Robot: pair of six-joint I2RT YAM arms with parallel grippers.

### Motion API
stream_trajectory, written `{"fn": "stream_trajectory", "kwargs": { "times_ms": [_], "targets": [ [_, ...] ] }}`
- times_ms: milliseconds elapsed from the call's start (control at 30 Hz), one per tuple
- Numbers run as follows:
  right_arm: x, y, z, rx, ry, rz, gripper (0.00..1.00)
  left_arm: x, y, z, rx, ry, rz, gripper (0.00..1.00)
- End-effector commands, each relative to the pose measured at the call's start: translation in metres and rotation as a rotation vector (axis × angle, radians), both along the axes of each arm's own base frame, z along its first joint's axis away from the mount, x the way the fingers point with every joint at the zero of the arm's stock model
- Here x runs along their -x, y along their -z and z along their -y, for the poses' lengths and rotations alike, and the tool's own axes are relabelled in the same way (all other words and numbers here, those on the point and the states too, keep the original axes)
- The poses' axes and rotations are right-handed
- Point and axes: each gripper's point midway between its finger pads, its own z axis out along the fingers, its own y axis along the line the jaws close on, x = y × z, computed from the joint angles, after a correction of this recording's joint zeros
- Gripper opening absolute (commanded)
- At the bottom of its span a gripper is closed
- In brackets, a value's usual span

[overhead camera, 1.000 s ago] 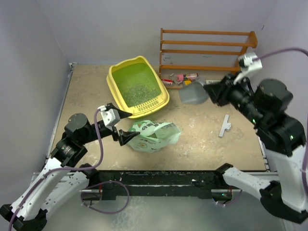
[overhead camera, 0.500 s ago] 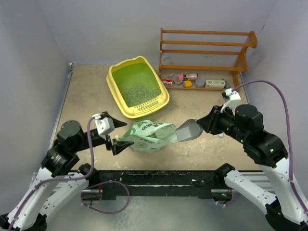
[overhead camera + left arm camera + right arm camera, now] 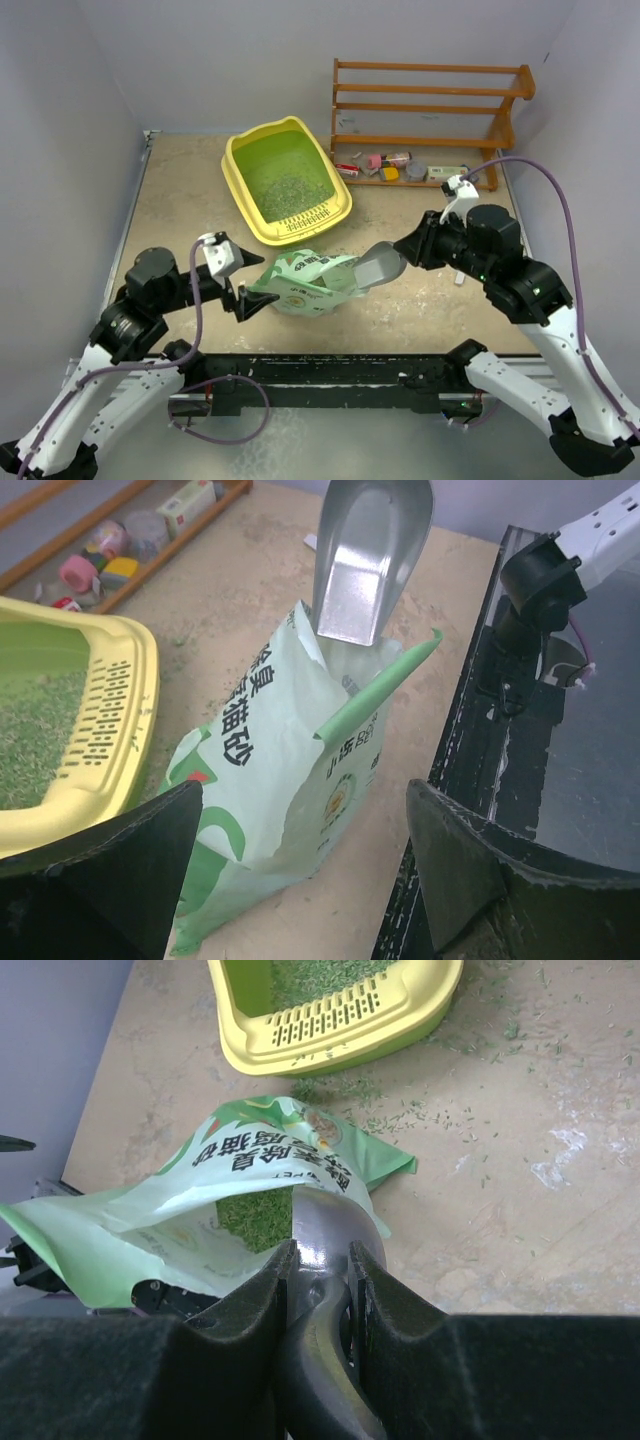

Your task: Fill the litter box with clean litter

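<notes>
The yellow litter box (image 3: 300, 233) sits at the back centre, with some grey-green litter (image 3: 287, 190) on its green floor. The pale-green litter bag (image 3: 305, 285) lies in front of it, mouth open to the right. My right gripper (image 3: 415, 248) is shut on the handle of the grey metal scoop (image 3: 375, 266), whose bowl is at the bag's mouth. In the right wrist view the scoop (image 3: 335, 1222) reaches into the bag (image 3: 190, 1210) above the litter (image 3: 255, 1218) inside. My left gripper (image 3: 250, 277) is open at the bag's left end; in its own view the bag (image 3: 290, 770) lies just ahead of the jaws (image 3: 300, 792).
A brown wooden rack (image 3: 430, 105) stands at the back right with small items (image 3: 395, 165) under it. Loose granules (image 3: 400, 1110) are scattered on the table between box and bag. Grey walls close the left, back and right sides.
My right arm swung the scoop from beside the rack down and left to the bag's mouth. My left gripper drew back a little, staying open at the bag's left end.
</notes>
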Motion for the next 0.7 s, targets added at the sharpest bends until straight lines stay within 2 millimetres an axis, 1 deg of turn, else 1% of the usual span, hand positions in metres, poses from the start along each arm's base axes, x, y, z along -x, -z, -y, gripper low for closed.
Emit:
{"fn": "stream_trajectory", "kwargs": {
  "times_ms": [0,133,300,367,500,567,600,667],
  "targets": [
    [-0.014,-0.023,-0.013,-0.042,-0.028,0.080,0.00,-0.015,0.000,0.014,0.010,0.018,-0.014,0.84],
    [-0.022,-0.014,-0.018,-0.026,-0.036,0.061,0.00,-0.027,0.010,0.027,0.005,0.047,-0.061,0.81],
    [-0.027,-0.003,-0.026,-0.032,-0.056,0.044,0.00,-0.037,0.024,0.043,0.010,0.089,-0.123,0.76],
    [-0.029,0.003,-0.028,-0.030,-0.060,0.031,0.00,-0.040,0.029,0.047,0.015,0.094,-0.133,0.74],
    [-0.031,0.010,-0.033,-0.040,-0.067,0.018,0.00,-0.041,0.030,0.048,0.023,0.099,-0.131,0.69],
    [-0.032,0.012,-0.036,-0.049,-0.073,0.015,0.00,-0.041,0.029,0.047,0.033,0.087,-0.119,0.62],
    [-0.033,0.014,-0.037,-0.054,-0.076,0.013,0.00,-0.042,0.028,0.046,0.041,0.081,-0.113,0.56],
    [-0.036,0.018,-0.040,-0.063,-0.076,0.015,0.00,-0.042,0.022,0.045,0.062,0.068,-0.093,0.37]
  ]
}}
